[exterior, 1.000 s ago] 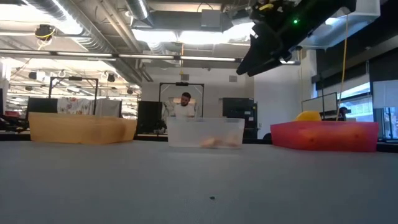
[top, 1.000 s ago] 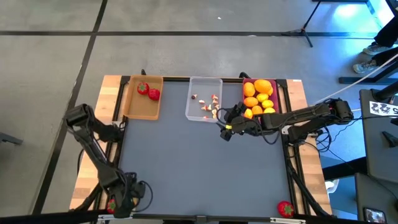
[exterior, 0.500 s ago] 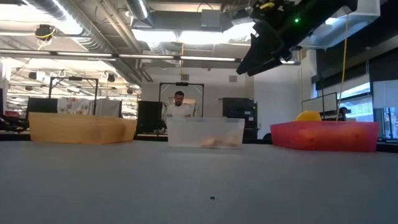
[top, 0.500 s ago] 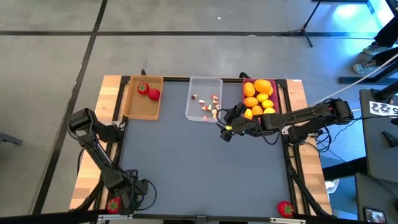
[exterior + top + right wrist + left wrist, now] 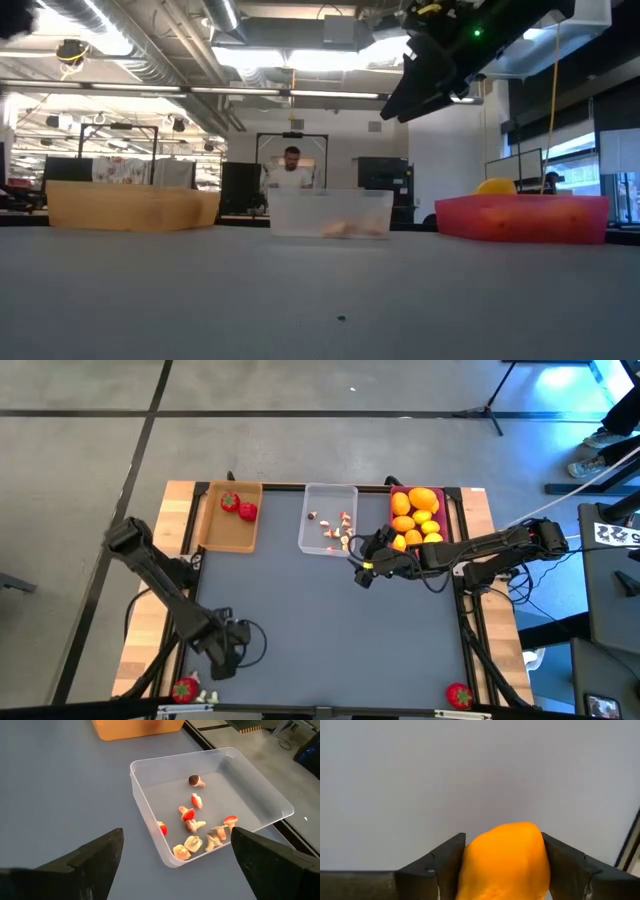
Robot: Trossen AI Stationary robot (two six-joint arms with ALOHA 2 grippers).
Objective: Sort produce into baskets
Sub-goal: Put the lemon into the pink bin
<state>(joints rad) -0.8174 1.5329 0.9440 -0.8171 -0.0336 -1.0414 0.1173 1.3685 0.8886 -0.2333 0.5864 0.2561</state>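
Note:
My left gripper point(image 5: 504, 865) is shut on an orange rounded fruit point(image 5: 506, 857) over the grey mat near the table's near left corner point(image 5: 226, 650). My right gripper point(image 5: 362, 565) hangs open above the mat beside the clear basket point(image 5: 327, 520), which holds small mushroom bits point(image 5: 195, 827). The tan basket point(image 5: 230, 518) holds two strawberries. The pink basket point(image 5: 447, 510) holds orange and yellow fruits point(image 5: 414, 515). In the low view the right gripper point(image 5: 430, 75) hangs high over the baskets. My left gripper pinches the orange fruit by its two opposite sides point(image 5: 472, 855) between its two fingers point(image 5: 445, 862). The fingers come from above, pointing down at the mat. The fruit fills the gap between them; whether it is clear of the mat I cannot tell.
One strawberry point(image 5: 184, 688) lies on the grey mat at the near left corner, with small white bits point(image 5: 205, 698) beside it. Another strawberry point(image 5: 459, 695) lies at the near right corner. A person point(image 5: 291, 168) stands in the room beyond the table. The mat's middle point(image 5: 330, 630) is bare.
My left gripper has moved from the table's near left corner toward the right and far side, out over the grey mat. The strawberry at that corner has stayed put and now shows fully. My right arm has kept still.

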